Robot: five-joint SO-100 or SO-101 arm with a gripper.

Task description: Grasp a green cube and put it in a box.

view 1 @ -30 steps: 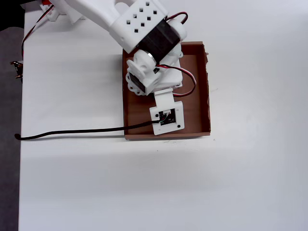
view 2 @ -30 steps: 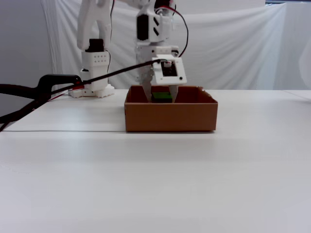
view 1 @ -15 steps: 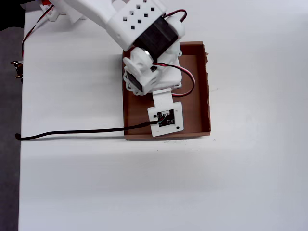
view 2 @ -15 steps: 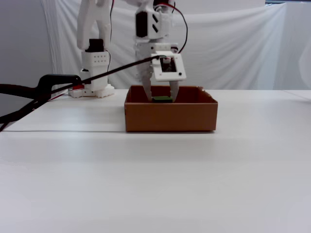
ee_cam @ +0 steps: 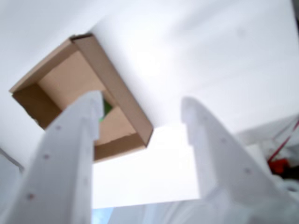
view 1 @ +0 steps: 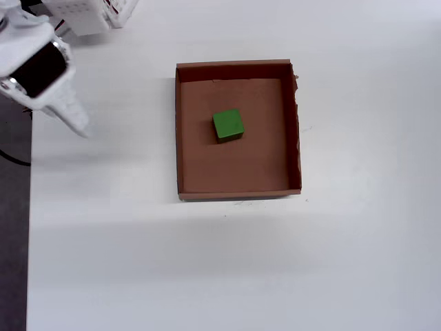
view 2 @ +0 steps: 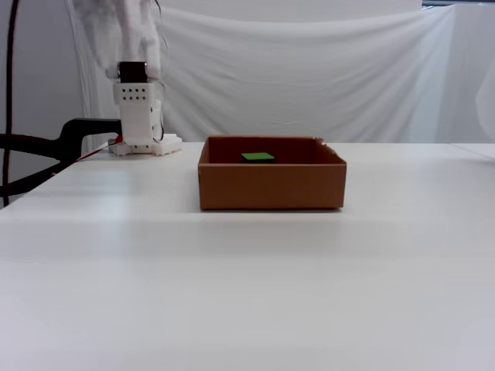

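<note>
The green cube [view 1: 227, 125] lies on the floor of the brown cardboard box [view 1: 238, 187], a little left of its middle in the overhead view. From the side in the fixed view, only the cube's top [view 2: 257, 157] shows above the box wall [view 2: 271, 185]. My gripper [ee_cam: 141, 101] is open and empty in the wrist view, well away from the box [ee_cam: 124, 95]. A sliver of the cube [ee_cam: 106, 108] peeks out beside the left finger [ee_cam: 70, 140]. In the overhead view the gripper [view 1: 74, 118] sits far left of the box, near the table's edge.
The arm's white base [view 2: 139, 124] stands at the back left of the table, also seen at the top left as the base [view 1: 89, 14] in the overhead view. A black clamp and cable [view 2: 69, 135] reach in from the left. The table's left edge [view 1: 29, 207] runs close to the gripper.
The gripper has let go of the green cube, lifted out of the box and swung away to the left. The cube now rests uncovered in the box.
</note>
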